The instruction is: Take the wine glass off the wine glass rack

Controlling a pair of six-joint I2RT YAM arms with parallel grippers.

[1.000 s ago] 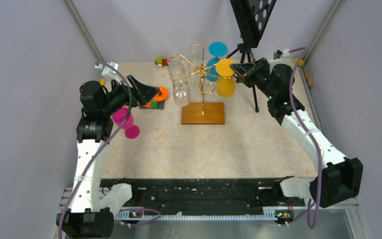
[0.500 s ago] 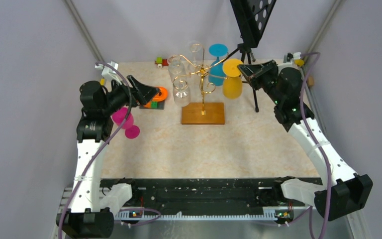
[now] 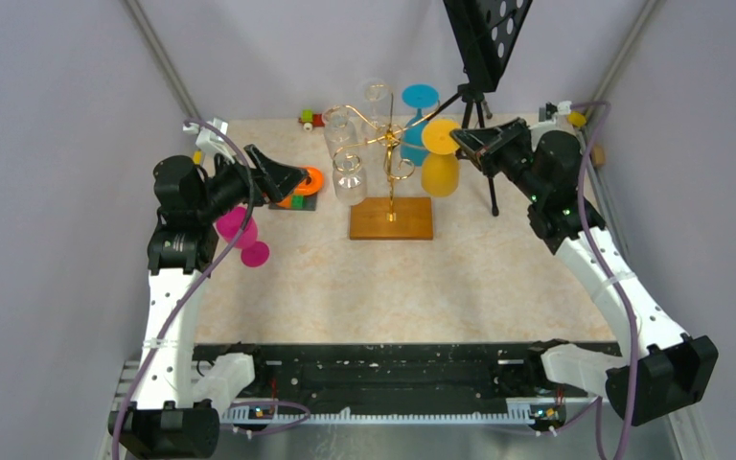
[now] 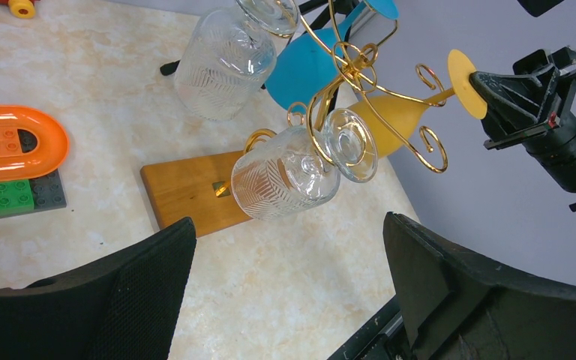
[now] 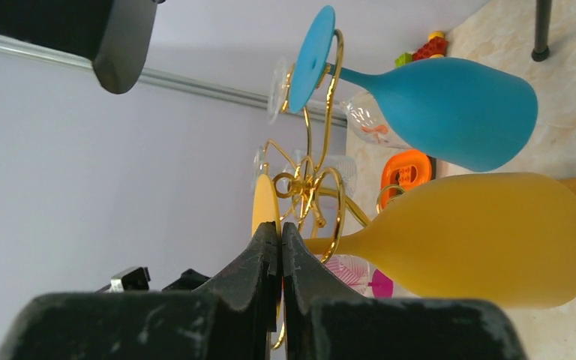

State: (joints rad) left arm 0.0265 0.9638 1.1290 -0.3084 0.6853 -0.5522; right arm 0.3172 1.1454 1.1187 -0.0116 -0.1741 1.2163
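The gold wine glass rack stands on its wooden base at mid-table. A yellow wine glass hangs bowl-down at the rack's right side. My right gripper is shut on the glass's flat foot. In the right wrist view the closed fingertips pinch that foot, and the yellow bowl lies to the right with its stem against a gold curl. My left gripper is open left of the rack, with nothing between its fingers.
A blue glass and clear glasses hang on the rack. A pink glass lies on the table under the left arm. Orange toy bricks sit left of the rack. A black tripod stand rises at the back right.
The right gripper carried the yellow glass a little to the right, then back slightly left. The left arm has not moved.
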